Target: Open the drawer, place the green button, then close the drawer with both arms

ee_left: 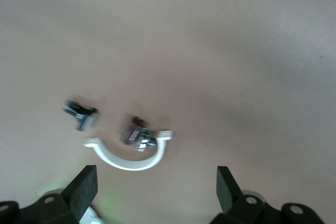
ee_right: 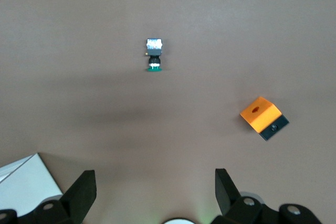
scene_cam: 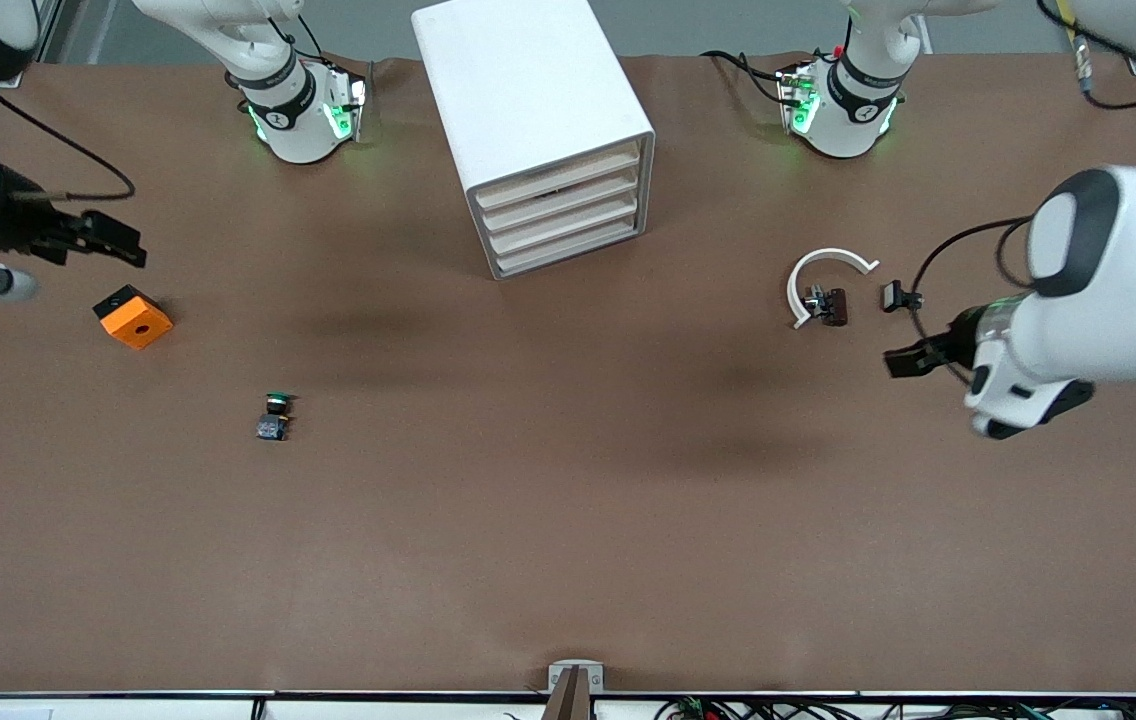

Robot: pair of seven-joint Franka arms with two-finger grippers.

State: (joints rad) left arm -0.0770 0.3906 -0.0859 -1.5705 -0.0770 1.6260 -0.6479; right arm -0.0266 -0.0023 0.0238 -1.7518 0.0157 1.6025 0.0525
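We judge the opening step not yet begun: every drawer in the cabinet sits shut. The button lies on the worktop, nearer the front camera than the orange block. Our left claw hangs beside the white ring, our right claw above the block, both with fingers apart. Next, one claw must reach a drawer front.

Four drawers shut, green-capped button lying on table, nearer camera.

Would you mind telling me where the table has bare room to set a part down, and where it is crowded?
The widest bare patch lies nearer the front camera than the button and the white ring. Another lies in front of the cabinet, between those two. It is crowded by the ring's small dark pieces, under the left gripper, and by the orange block near the right gripper.
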